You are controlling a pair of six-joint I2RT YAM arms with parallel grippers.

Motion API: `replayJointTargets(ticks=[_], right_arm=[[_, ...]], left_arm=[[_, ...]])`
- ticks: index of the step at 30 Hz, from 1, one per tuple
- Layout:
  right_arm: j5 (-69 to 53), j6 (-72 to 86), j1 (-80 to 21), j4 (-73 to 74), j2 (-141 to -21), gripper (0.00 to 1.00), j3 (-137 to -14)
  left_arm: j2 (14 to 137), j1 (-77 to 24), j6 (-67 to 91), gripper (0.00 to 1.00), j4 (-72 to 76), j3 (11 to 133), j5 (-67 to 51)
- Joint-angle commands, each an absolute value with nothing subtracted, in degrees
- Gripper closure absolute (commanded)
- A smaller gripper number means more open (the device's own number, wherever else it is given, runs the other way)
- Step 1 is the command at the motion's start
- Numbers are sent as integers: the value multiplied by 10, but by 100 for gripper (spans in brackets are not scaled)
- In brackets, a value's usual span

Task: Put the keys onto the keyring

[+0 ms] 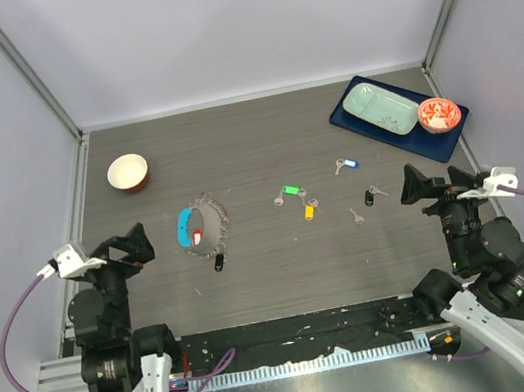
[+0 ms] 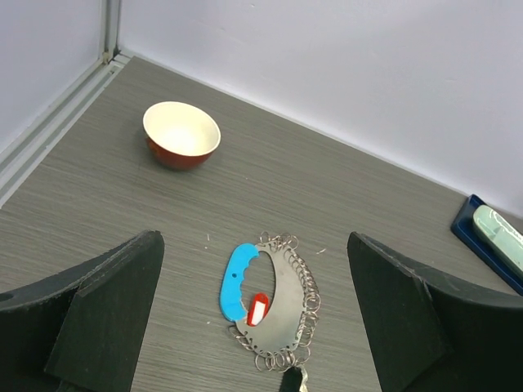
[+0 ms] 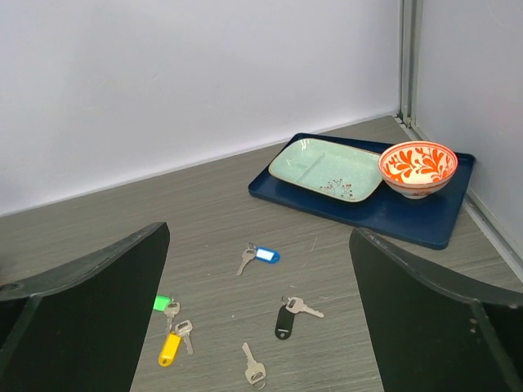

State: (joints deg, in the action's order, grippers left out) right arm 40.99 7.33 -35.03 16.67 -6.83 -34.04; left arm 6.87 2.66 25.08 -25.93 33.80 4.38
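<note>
The keyring lies left of centre, a metal loop edged with small rings, with a blue strap and a red tag; a black-tagged key lies at its near edge. It shows between the fingers in the left wrist view. Loose keys lie right of centre: green, yellow, blue, black and plain silver. The right wrist view shows blue, black, silver, green and yellow. My left gripper and right gripper are open and empty, both hovering near the table's front.
A white bowl with a red outside stands at the back left. A dark blue tray at the back right holds a pale green plate and an orange-patterned bowl. Walls enclose the table on three sides.
</note>
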Motion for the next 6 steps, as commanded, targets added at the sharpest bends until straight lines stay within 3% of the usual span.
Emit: replayJointTargets(ticks=[1, 6], right_arm=[[403, 62, -351, 138, -63, 0, -339], [403, 58, -352, 136, -58, 0, -338]], left_arm=[[62, 33, 251, 0, -228, 334, 33], [71, 35, 252, 0, -231, 334, 38]])
